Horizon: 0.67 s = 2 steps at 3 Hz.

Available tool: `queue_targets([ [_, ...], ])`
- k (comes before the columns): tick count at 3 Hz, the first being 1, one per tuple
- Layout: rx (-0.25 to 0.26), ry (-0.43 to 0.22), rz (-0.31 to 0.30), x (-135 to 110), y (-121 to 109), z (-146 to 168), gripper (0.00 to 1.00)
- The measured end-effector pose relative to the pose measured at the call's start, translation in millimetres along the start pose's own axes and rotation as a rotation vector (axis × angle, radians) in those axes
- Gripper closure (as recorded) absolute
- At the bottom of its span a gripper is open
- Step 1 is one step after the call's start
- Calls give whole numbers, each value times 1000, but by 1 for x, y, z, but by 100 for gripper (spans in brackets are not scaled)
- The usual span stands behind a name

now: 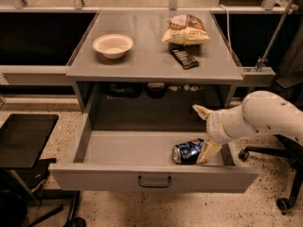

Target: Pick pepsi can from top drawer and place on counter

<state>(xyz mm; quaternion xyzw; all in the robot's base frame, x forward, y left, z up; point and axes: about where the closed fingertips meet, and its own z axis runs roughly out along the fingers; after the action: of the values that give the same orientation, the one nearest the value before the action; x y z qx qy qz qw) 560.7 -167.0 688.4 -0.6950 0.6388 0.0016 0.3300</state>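
The pepsi can [187, 152], blue with a silver end, lies on its side in the front right of the open top drawer [128, 150]. My gripper [204, 132] reaches into the drawer from the right, just right of the can. Its fingers are spread apart: the lower fingertip [208, 152] rests against the can's right end, and the upper one points left above the can. The can is not between them. The counter [147, 56] is the grey top above the drawer.
On the counter stand a white bowl [112, 45], a chip bag [185, 30] and a dark rectangular bar [184, 58]. A black side table [23, 138] is at the left. An office chair base [284, 174] is at the right. The drawer's handle [154, 181] faces me.
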Motion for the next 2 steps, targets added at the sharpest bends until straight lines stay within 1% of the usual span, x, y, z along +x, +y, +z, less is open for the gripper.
queue_targets([
  [1,-2,-5,-5,-2,0,2,0],
  [2,-47,-45,-48,-19,5,30,0],
])
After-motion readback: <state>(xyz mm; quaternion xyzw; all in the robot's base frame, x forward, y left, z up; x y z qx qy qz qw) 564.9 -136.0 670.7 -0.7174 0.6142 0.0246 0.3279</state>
